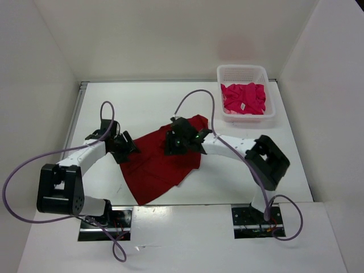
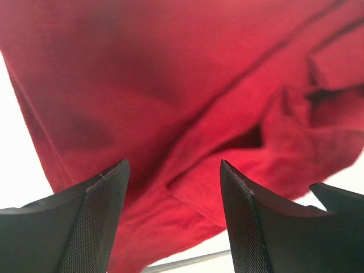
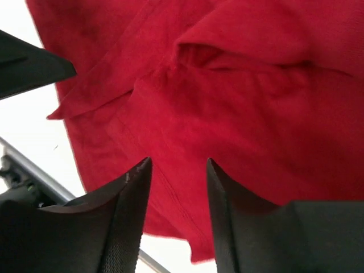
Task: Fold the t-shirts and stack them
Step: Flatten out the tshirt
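Observation:
The dark red t-shirt (image 1: 162,165) lies spread and partly rumpled on the white table in the middle. It fills the left wrist view (image 2: 170,85) and the right wrist view (image 3: 239,102). My left gripper (image 1: 126,145) is open over the shirt's left edge, jaws apart with cloth between them but not pinched. My right gripper (image 1: 175,142) is open over the shirt's upper part, near a folded sleeve. The bright magenta-pink t-shirt (image 1: 244,98) lies bunched in the basket. The pale pink t-shirt shows only as a sliver under it.
The white lattice basket (image 1: 243,71) stands at the back right of the table. White walls enclose the table on three sides. A metal rail (image 2: 187,263) runs along the table's edge. Purple cables loop from both arms.

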### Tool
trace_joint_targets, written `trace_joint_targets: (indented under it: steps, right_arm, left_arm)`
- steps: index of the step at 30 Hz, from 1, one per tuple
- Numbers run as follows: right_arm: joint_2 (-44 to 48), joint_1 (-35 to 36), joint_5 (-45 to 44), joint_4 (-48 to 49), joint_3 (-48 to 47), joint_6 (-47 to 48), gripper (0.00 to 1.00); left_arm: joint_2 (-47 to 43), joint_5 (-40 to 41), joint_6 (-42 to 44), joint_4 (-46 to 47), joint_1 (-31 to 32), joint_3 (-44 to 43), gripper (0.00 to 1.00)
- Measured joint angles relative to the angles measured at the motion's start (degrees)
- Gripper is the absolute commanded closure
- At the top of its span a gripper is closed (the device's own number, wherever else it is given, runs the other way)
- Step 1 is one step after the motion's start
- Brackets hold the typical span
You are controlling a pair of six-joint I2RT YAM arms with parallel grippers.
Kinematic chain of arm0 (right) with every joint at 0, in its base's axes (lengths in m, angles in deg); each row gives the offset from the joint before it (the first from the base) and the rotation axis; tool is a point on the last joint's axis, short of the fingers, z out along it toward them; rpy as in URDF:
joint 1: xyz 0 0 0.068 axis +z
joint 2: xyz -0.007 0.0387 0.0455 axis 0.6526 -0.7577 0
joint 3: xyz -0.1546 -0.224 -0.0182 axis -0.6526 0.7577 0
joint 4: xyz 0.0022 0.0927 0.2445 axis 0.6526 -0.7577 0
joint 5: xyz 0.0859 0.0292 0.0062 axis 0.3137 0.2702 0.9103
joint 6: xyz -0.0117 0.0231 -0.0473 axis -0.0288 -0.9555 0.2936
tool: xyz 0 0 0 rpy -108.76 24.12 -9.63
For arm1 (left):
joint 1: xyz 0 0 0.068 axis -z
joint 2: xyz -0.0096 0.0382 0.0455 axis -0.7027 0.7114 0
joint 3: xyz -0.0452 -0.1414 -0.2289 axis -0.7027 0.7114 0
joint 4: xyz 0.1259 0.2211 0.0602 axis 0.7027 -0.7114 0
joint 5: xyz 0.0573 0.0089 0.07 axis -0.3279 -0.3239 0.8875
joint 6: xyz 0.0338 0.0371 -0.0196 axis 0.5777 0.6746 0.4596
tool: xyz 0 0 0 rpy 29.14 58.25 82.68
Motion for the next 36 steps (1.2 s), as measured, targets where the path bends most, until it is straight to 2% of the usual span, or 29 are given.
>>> trace_joint_targets:
  steps: [2, 8, 9, 10, 13, 14, 18, 21, 22, 25, 31, 36]
  right_arm:
    - [-3.82, 1.84, -1.51, -0.33, -3.08, -0.02, 0.47]
    - [-13.29, 4.92, -6.27, -0.44, -13.73, -0.13, 0.43]
    - [-14.38, 5.14, -7.17, -0.48, -15.02, -0.11, 0.43]
    - [-15.39, 5.25, -8.22, -0.72, -16.22, -0.11, 0.43]
    - [-17.88, 5.31, -10.73, -1.29, -18.78, 0.26, 0.43]
    - [-18.51, 5.31, -11.37, -1.53, -19.21, 0.31, 0.44]
    - [-20.31, 5.29, -12.63, -2.93, -19.67, 0.55, 0.53]
    - [-21.49, 5.29, -13.09, -4.42, -20.24, 0.70, 0.66]
    - [-21.66, 5.29, -13.18, -4.74, -20.35, 0.81, 0.80]
    - [-21.77, 5.29, -13.44, -6.14, -20.92, 1.11, 0.95]
    - [-18.60, 5.07, -15.06, -7.30, -20.15, 1.33, 1.00]
    - [-1.18, 2.29, -15.26, -7.41, -10.84, 0.74, 1.00]
  left_arm:
    - [1.20, 1.49, -0.48, 0.42, 0.50, 0.72, 0.29]
    - [5.38, 4.04, -1.79, 2.64, 1.66, 1.36, 0.46]
    - [5.86, 4.02, -1.97, 2.84, 2.03, 1.22, 0.49]
    - [6.03, 4.13, -1.99, 3.19, 2.29, 1.18, 0.58]
    - [7.34, 4.09, -2.03, 4.44, 2.95, 1.05, 0.71]
    - [7.76, 4.02, -1.99, 4.66, 2.97, 0.90, 0.80]
    - [9.42, 3.37, -2.05, 5.31, 2.97, 0.00, 0.94]
    - [10.36, 3.13, -2.23, 5.33, 3.06, -1.01, 0.98]
    - [10.60, 3.17, -2.23, 5.40, 3.10, -1.29, 0.98]
    - [11.08, 3.58, -2.21, 5.16, 3.17, -2.16, 1.00]
    - [11.96, 4.72, -1.86, 3.93, 1.88, -5.60, 1.00]
    - [17.88, 5.70, -1.46, 2.95, -1.51, -15.74, 1.00]
